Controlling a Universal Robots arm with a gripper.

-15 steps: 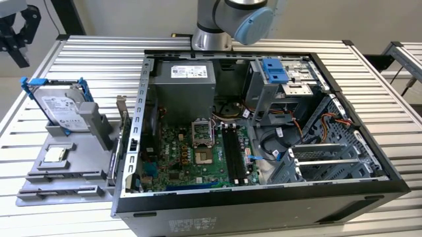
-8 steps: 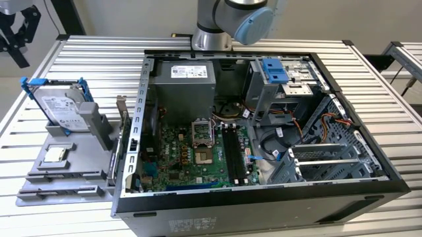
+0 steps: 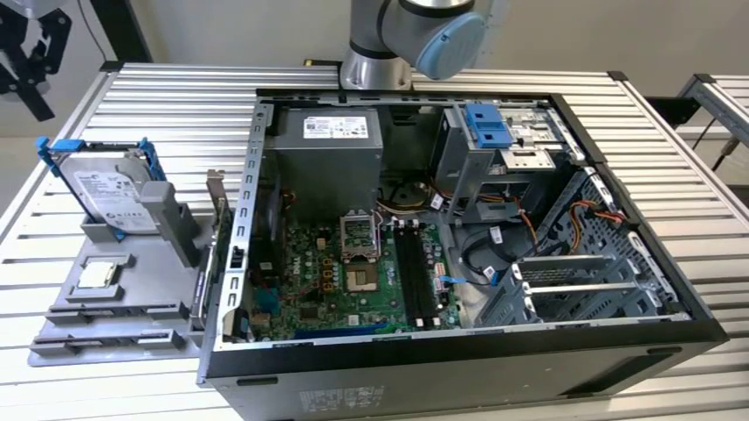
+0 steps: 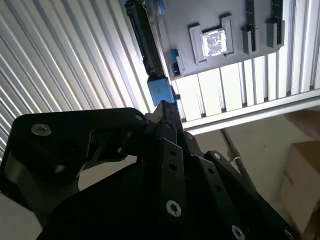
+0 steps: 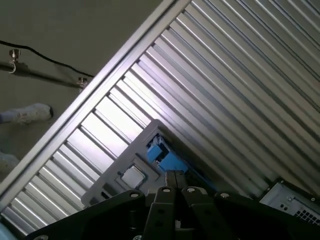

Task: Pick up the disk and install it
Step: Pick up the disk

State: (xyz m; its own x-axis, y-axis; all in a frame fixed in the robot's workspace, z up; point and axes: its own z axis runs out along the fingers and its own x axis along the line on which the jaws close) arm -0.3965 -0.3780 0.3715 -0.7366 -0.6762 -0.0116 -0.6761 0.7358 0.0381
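The disk (image 3: 111,189) is a silver-grey drive with a white label in a blue rail bracket. It stands tilted in a grey holder (image 3: 117,298) at the exterior view's left, outside the computer case. In the second wrist view the disk (image 4: 144,37) appears edge-on, its blue bracket corner (image 4: 160,91) just beyond my fingertips. The first wrist view shows the disk's blue bracket (image 5: 162,156) past my gripper (image 5: 175,174). My gripper (image 4: 167,106) hangs well above the table with its black fingers pressed together and nothing between them.
The open computer case (image 3: 468,351) lies on the ribbed metal table (image 3: 140,96), with a drive cage and blue latch piece (image 3: 486,124) at its far side. A small square chip (image 3: 100,274) sits on the grey holder. The arm's base (image 3: 410,35) rises behind the case.
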